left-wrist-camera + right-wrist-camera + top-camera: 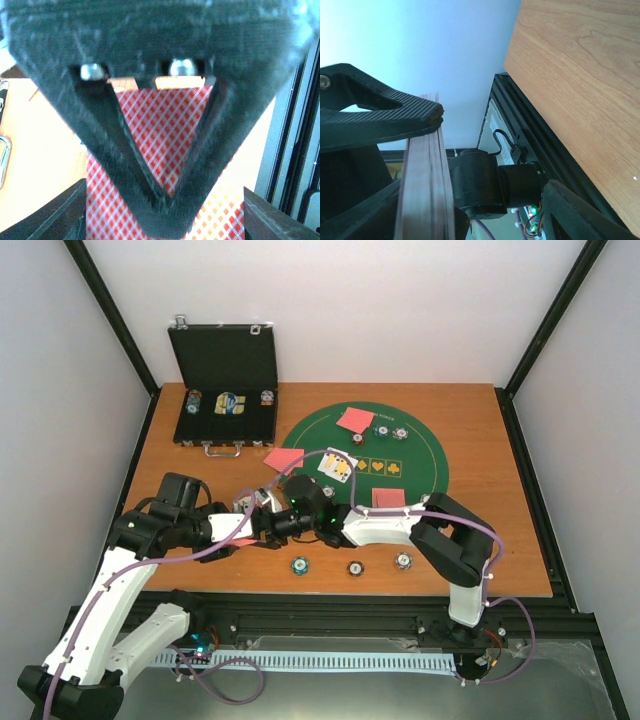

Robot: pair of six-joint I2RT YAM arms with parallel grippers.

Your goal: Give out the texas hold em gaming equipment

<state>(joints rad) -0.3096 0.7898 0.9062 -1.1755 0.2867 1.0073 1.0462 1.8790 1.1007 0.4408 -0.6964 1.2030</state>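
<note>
My left gripper [167, 200] is shut on a stack of red-backed playing cards [165, 125]. The right wrist view shows that stack edge-on [425, 180]. My right gripper [472, 189] is open, its fingers wide on either side of the stack; I see no pinch on the cards. Both grippers, left [245, 524] and right [266, 527], meet over the table's near left. Single red-backed cards [355, 420] [283, 458] [388, 498] and face-up cards [337, 467] lie on or beside the green mat [420, 455]. Three striped chips [300, 565] [355, 567] [403, 560] sit near the front edge, with others [381, 430] on the mat.
A black hinged case [222, 360] stands open at the back left with chips [193, 402] inside. Black frame rails [520, 440] run along the table's sides and front. Purple cables [200, 552] hang from both arms.
</note>
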